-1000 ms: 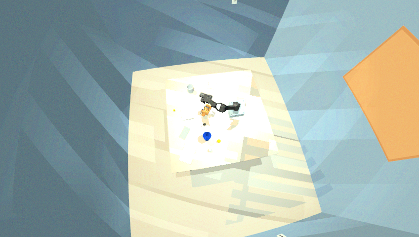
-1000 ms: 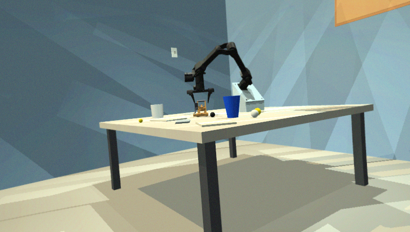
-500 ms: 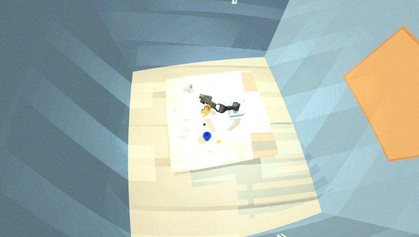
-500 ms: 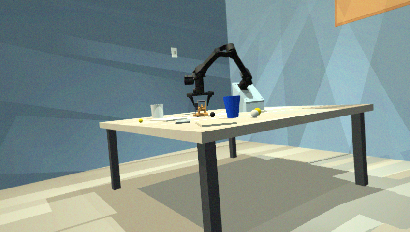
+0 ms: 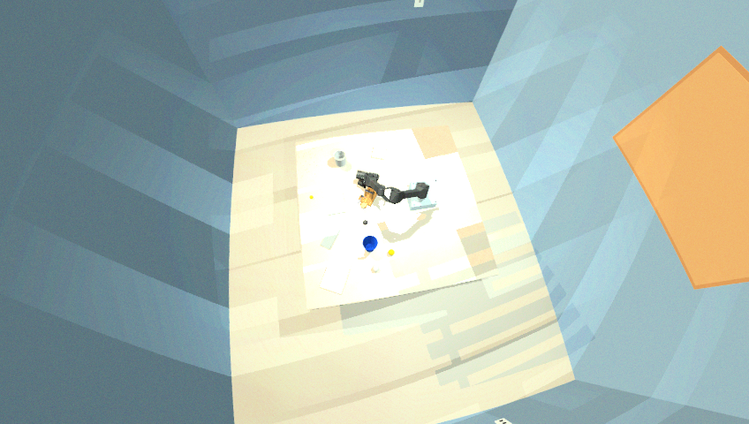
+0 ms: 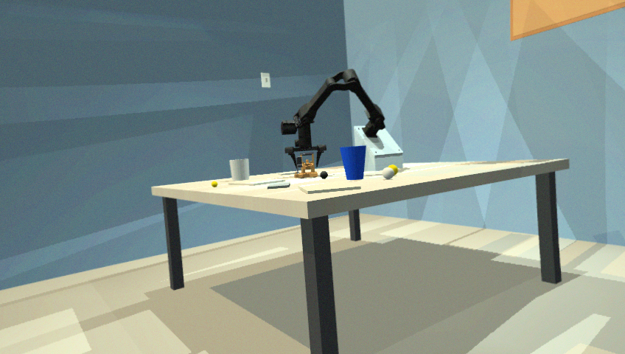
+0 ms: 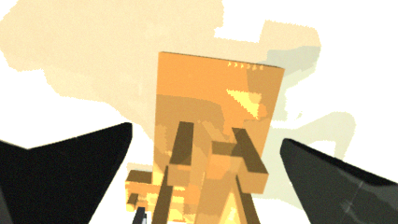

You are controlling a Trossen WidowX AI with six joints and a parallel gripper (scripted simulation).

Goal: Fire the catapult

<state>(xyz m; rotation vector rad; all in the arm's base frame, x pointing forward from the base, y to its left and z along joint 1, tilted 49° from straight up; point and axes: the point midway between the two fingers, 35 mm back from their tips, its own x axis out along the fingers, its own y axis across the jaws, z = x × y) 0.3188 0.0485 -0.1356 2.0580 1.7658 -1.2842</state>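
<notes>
The orange catapult [image 5: 367, 198] [image 6: 305, 175] [image 7: 215, 81] stands on the table beneath the wrist. My gripper [image 6: 306, 167] [image 7: 207, 133] is open, its fingers low on either side of the catapult's frame, with nothing gripped. The white mug [image 5: 340, 158] [image 6: 239, 169] stands upright, toward the upper left in the top view. Loose balls lie on the table: a black ball [image 5: 365, 222] [image 6: 323, 174] near the catapult, a white ball [image 5: 374, 269] [image 6: 388, 172], a yellow ball [image 5: 390, 252] [image 6: 393, 168] and a smaller yellow ball [image 5: 311, 197] [image 6: 214, 184]. No ball is visible in the catapult; its cup is out of the wrist view.
A blue cup [image 5: 369, 243] [image 6: 353, 162] stands upright between the black ball and the larger yellow ball. A grey flat tile [image 5: 329, 241] [image 6: 278, 185] and a pale slab [image 5: 336, 280] [image 6: 331, 189] lie on the table. The arm's pale base [image 5: 423, 204] [image 6: 386, 161] stands beyond the blue cup in the exterior view.
</notes>
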